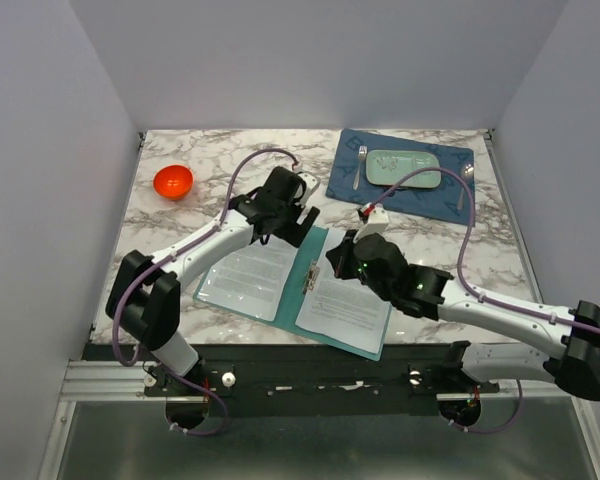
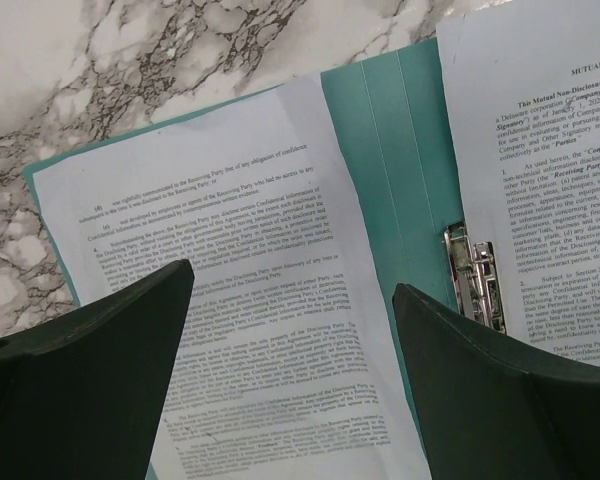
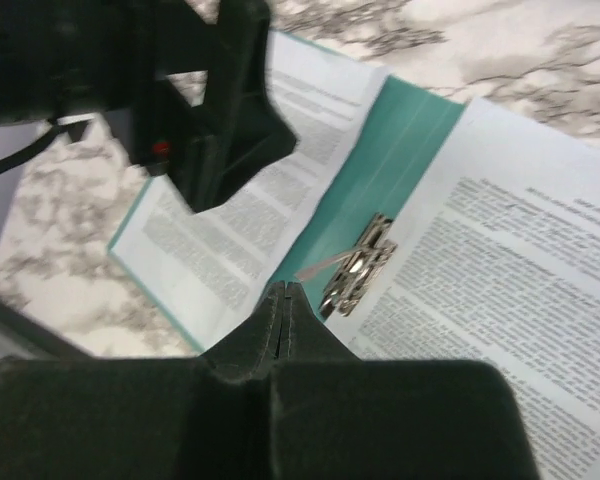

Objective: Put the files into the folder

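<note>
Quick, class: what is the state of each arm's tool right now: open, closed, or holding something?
Left tool: open, holding nothing.
Right tool: closed, with nothing visible between its fingers.

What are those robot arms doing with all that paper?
Two robot arms are filing papers. The teal folder lies open on the marble table, with a left sheet and a right sheet on its leaves. The left gripper hovers open above the left sheet. The right gripper, shut, points at the metal clip on the spine.
</note>
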Tool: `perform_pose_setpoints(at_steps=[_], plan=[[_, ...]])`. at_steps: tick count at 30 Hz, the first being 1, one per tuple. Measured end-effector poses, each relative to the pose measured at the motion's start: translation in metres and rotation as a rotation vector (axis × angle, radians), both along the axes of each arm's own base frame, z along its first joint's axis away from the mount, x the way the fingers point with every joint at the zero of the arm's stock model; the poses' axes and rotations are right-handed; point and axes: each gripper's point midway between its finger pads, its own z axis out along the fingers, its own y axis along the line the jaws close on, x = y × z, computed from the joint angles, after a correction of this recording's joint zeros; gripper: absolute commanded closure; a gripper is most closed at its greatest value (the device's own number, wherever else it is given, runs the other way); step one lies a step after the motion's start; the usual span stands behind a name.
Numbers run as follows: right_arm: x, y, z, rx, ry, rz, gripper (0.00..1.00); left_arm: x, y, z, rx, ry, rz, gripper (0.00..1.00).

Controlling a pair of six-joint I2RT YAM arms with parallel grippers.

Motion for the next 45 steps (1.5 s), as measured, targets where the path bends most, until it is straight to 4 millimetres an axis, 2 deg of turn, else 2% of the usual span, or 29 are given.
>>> perform_pose_setpoints(at_steps=[4,5,7,8,9,12,14,16,20,26,30,33,36,42,45], plan=[[0.012,-0.009,-0.01,-0.085,-0.006,-0.078,0.98,0.001,0.004,0.023,-0.046,-0.032,0.027,0.01],[0.011,-0.013,-0.012,-0.091,-0.011,-0.088,0.85,0.002,0.005,0.027,-0.057,-0.029,0.034,0.01],[0.008,-0.022,-0.011,-0.077,-0.04,-0.085,0.81,0.007,0.008,0.035,-0.109,-0.013,0.049,0.01],[0.005,-0.025,-0.009,-0.061,-0.058,-0.081,0.92,0.01,0.012,0.036,-0.126,-0.008,0.06,0.01],[0.003,-0.029,-0.007,-0.051,-0.074,-0.079,0.99,0.011,0.018,0.035,-0.136,-0.005,0.074,0.01],[0.006,-0.027,0.0,-0.043,-0.096,-0.079,0.99,0.005,0.025,0.032,-0.135,-0.012,0.081,0.04],[0.01,-0.02,-0.003,-0.064,-0.086,-0.078,0.99,-0.001,0.022,0.03,-0.126,-0.023,0.065,0.06],[0.018,-0.007,-0.008,-0.099,-0.07,-0.076,0.99,-0.002,0.017,0.029,-0.117,-0.034,0.052,0.04],[0.026,0.009,-0.022,-0.15,-0.054,-0.081,0.99,0.005,0.013,0.013,-0.085,-0.027,0.061,0.01],[0.03,0.014,-0.035,-0.12,-0.075,-0.097,0.99,0.011,0.019,-0.03,0.001,0.041,0.098,0.01],[0.033,0.02,-0.051,-0.094,-0.072,-0.104,0.99,0.012,0.018,-0.045,0.023,0.071,0.114,0.01],[0.034,0.024,-0.067,-0.096,-0.054,-0.106,0.99,0.014,0.013,-0.048,0.015,0.083,0.118,0.01],[0.034,0.027,-0.078,-0.093,-0.04,-0.108,0.99,0.013,0.002,-0.044,-0.011,0.084,0.105,0.01],[0.036,0.032,-0.083,-0.059,-0.041,-0.113,0.99,0.015,-0.03,-0.029,-0.057,0.061,0.056,0.01],[0.038,0.036,-0.085,-0.044,-0.042,-0.116,0.99,0.015,-0.049,-0.031,-0.061,0.064,0.028,0.01]])
